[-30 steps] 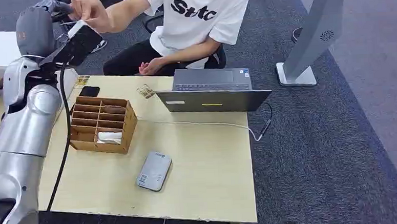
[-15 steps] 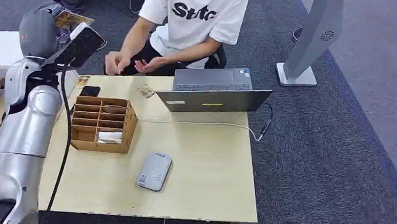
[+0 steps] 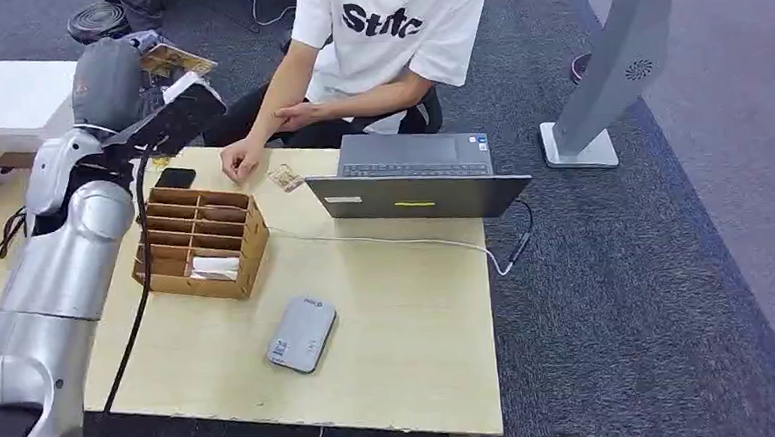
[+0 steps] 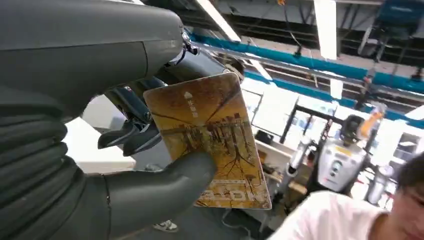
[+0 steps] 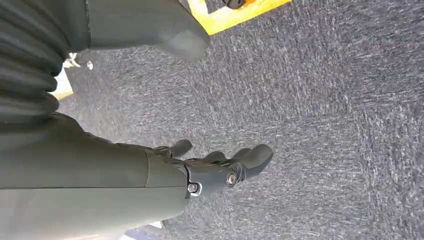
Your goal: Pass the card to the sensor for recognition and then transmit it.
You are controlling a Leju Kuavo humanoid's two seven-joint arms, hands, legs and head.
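Observation:
My left hand (image 3: 137, 49) is raised high at the back left of the table, and it holds a yellow-brown card (image 3: 177, 59). In the left wrist view the card (image 4: 210, 140) is pinched between the thick thumb (image 4: 165, 185) and the darker fingers behind it. The grey card sensor (image 3: 301, 334) lies flat near the table's front edge, far below the card. My right hand (image 5: 220, 170) hangs over the carpet with its fingers loosely apart, holding nothing.
A person sits behind the table (image 3: 401, 358) with one hand (image 3: 240, 163) resting on it, near a second card (image 3: 284, 177). A wooden compartment box (image 3: 201, 241), a black phone (image 3: 174, 178) and an open laptop (image 3: 416, 177) with its cable are on the table. A white stand (image 3: 597, 97) is at the right.
The person let go of the card at my left hand and lowered their hand to the table. My left arm has swung slightly right with the card.

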